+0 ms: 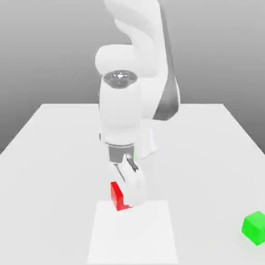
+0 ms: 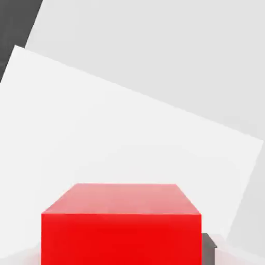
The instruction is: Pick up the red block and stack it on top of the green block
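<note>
The red block (image 1: 117,196) is a small bright cube at the far edge of a lighter white patch (image 1: 132,235) on the table. My gripper (image 1: 124,199) reaches straight down onto it, shut on the block, with one white finger covering the cube's side toward the exterior view's right. In the hand view the red block (image 2: 121,227) looms very close, and a dark fingertip (image 2: 209,244) shows beside it. The green block (image 1: 254,227) stands alone on the table, far off toward the exterior view's right and nearer the front edge.
The pale grey table (image 1: 52,155) stretches wide on both sides of the arm. The robot's white base (image 1: 147,142) stands behind the gripper. Bare table lies between the red and green cubes.
</note>
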You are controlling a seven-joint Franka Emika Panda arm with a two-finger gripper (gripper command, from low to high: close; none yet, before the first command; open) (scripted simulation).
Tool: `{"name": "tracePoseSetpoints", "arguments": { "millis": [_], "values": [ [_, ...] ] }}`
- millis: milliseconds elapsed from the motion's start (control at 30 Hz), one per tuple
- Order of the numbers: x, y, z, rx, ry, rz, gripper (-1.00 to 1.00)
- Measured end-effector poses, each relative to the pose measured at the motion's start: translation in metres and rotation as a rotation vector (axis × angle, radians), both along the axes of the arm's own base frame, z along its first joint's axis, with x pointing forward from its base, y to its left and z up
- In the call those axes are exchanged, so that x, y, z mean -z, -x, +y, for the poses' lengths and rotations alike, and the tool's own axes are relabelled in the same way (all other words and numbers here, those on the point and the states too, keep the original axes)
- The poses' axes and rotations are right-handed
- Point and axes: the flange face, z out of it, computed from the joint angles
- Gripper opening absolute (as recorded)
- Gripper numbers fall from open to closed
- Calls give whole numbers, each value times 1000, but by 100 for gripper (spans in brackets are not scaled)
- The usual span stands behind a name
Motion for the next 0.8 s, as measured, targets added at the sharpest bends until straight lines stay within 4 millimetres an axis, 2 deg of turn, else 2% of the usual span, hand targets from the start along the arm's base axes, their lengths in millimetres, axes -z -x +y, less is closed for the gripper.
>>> {"name": "tracePoseSetpoints", "arguments": {
  "millis": [33,67,100,333,433,567,633,700,733,800],
  "values": [
    [-2,-6,21,-68,-3,0,-100],
    [-4,-11,56,-172,-5,0,-100],
    [-6,-15,82,-252,-7,1,-100],
    [-19,-33,190,-612,-12,1,-100],
    [-24,-32,240,-766,-7,0,-100],
    [-30,-19,308,-971,3,-4,-100],
    [-14,-18,320,-1004,6,-7,-100],
    [12,-17,323,-1013,7,-8,-100],
    [25,-16,323,-1015,7,-7,100],
    [25,-16,323,-1015,7,-7,100]
  ]
}}
